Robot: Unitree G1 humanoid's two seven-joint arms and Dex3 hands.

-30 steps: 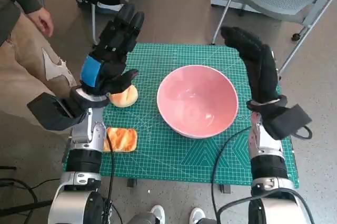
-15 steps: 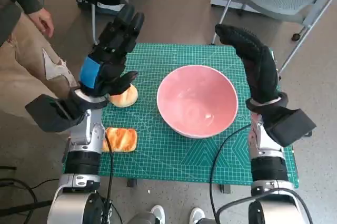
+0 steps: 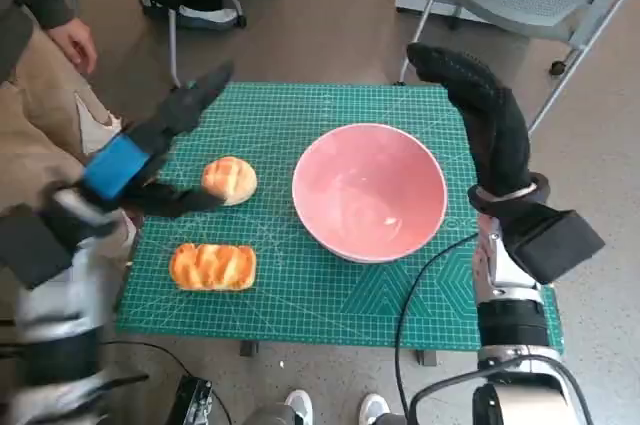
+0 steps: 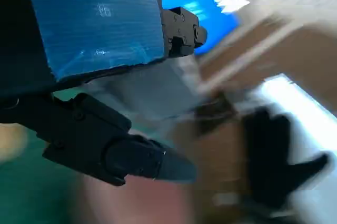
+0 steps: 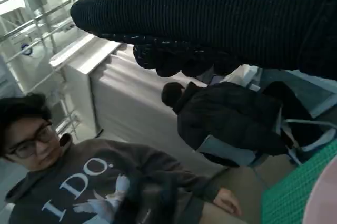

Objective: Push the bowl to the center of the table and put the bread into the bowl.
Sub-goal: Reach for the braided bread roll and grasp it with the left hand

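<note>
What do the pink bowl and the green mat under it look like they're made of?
The pink bowl looks like glazed ceramic or hard plastic: its smooth inside carries soft glossy highlights; the pictures can't settle which. The green mat looks like a matte rubbery cutting mat: flat, no glare, printed with a fine pale grid and angled guide lines.

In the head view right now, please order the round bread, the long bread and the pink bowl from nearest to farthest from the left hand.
1. Round bread: just beside the left hand, next to its lower fingers, at the mat's left.
2. Long bread: on the mat's front left, closer to the robot's body than the hand.
3. Pink bowl: about mid-mat, beyond the round bread.
</note>
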